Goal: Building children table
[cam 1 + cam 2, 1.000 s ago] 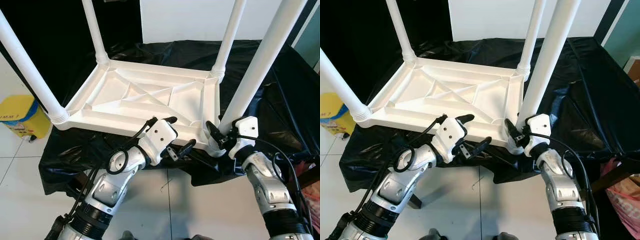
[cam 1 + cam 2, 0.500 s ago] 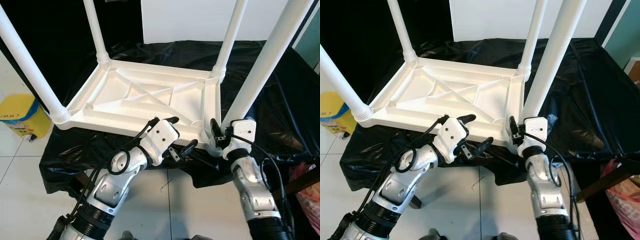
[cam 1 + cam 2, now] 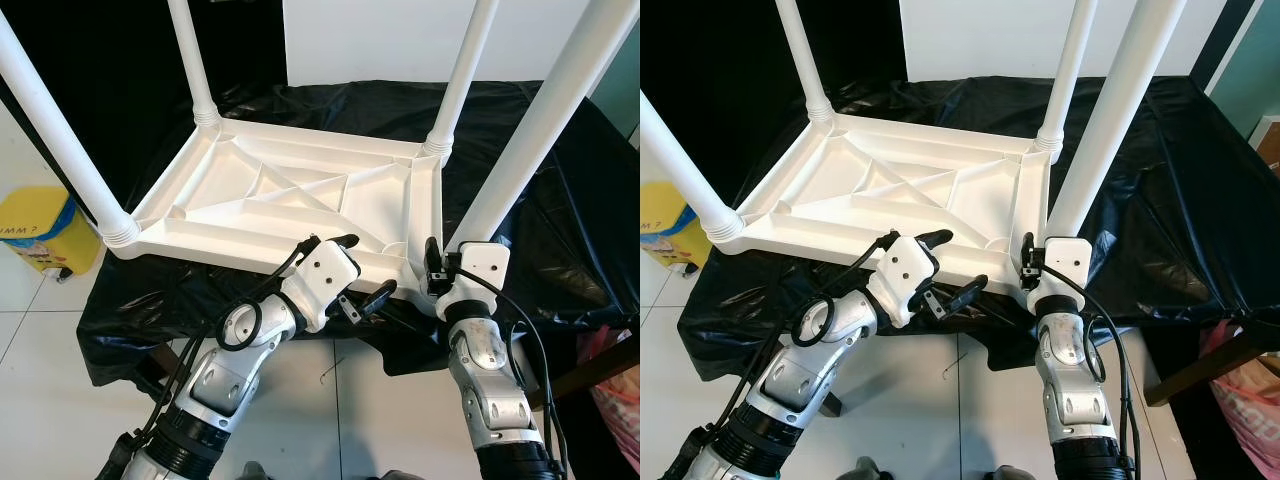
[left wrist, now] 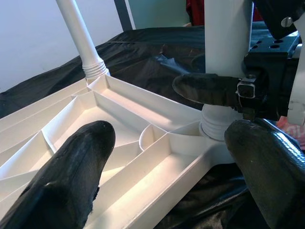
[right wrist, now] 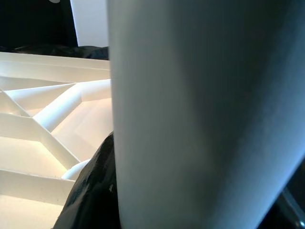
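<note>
A white plastic children's table (image 3: 290, 200) lies upside down on a desk (image 3: 560, 200) draped in black plastic sheet, ribbed underside up. Four white legs rise from its corners. The near right leg (image 3: 530, 140) leans slightly and stands in its corner socket (image 4: 217, 125).

The right gripper (image 3: 437, 272) is clamped around the base of that leg, just above the socket; in the right wrist view the leg fills the frame between the black fingers. The left gripper (image 3: 355, 270) sits at the table's near edge, its fingers (image 4: 66, 181) spread apart above the rim, one over the tabletop and one out past its edge, not squeezing.

The step appears to be seating this last leg. To do it well, the left gripper should probably steady the tabletop while the right keeps the leg upright over the socket and presses or twists it straight down, avoiding sideways force that could jam it.

A yellow bin (image 3: 40, 232) stands on the floor at the left.
</note>
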